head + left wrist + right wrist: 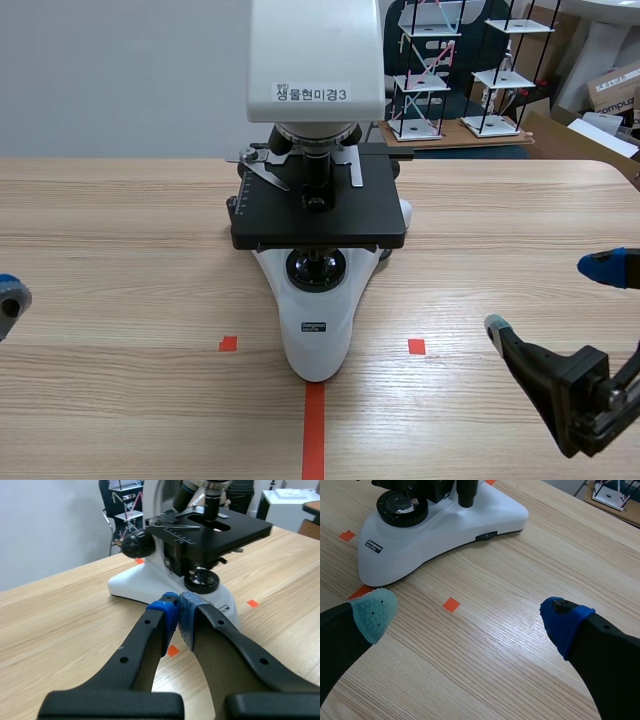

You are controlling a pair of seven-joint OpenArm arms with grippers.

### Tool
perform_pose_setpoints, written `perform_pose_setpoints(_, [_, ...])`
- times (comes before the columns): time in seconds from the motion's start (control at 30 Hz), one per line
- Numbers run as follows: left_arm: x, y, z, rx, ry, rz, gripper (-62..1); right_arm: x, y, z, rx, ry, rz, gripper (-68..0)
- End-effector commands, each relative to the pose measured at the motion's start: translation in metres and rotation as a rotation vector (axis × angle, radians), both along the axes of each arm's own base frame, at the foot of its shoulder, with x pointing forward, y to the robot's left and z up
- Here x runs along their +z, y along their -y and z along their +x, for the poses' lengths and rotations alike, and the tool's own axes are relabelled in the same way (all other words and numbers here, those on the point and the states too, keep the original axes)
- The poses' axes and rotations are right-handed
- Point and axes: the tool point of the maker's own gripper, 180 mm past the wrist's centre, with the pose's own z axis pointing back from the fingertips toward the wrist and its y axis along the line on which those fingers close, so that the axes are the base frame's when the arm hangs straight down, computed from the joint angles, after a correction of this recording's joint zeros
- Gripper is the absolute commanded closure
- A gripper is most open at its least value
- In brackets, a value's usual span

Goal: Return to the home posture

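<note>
A white microscope [316, 200] with a black stage [318, 215] stands at the table's middle; its base [440, 527] lies ahead of the right gripper, and its stage and knob [134, 545] show ahead of the left. My left gripper [178, 617] is shut on nothing, its blue pads pressed together, low at the table's left edge [8, 300]. My right gripper [467, 615] is open over bare wood at the right [555, 300], nothing between its fingers.
Orange-red tape marks [314, 430] lie in front of the microscope base. Behind the table stand white wire-frame shelf models [430, 70] on a board and cardboard boxes [610, 90] at the far right.
</note>
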Motion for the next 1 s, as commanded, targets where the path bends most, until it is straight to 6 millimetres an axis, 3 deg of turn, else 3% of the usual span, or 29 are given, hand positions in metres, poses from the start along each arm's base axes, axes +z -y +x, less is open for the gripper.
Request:
perform_pose_setpoints(0.0, [0.006,-0.001,-0.003,-0.005,0.030,0.000,-7.4,0.008,0.000,0.003,-0.002,0.031,0.009,-63.4])
perform_pose_setpoints(0.07, [0.007,-0.001,-0.008,-0.016,0.039,0.014,-19.5,0.008,0.000,0.003,-0.002,0.031,0.009,-63.4])
perform_pose_setpoints(0.2, [0.012,-0.002,-0.013,-0.014,0.059,-0.010,-60.9,0.008,0.000,0.003,-0.002,0.031,0.009,-63.4])
perform_pose_setpoints(0.97, [0.010,-0.005,-0.013,0.005,0.042,-0.021,-62.3,0.008,0.000,0.003,-0.002,0.031,0.009,-63.4])
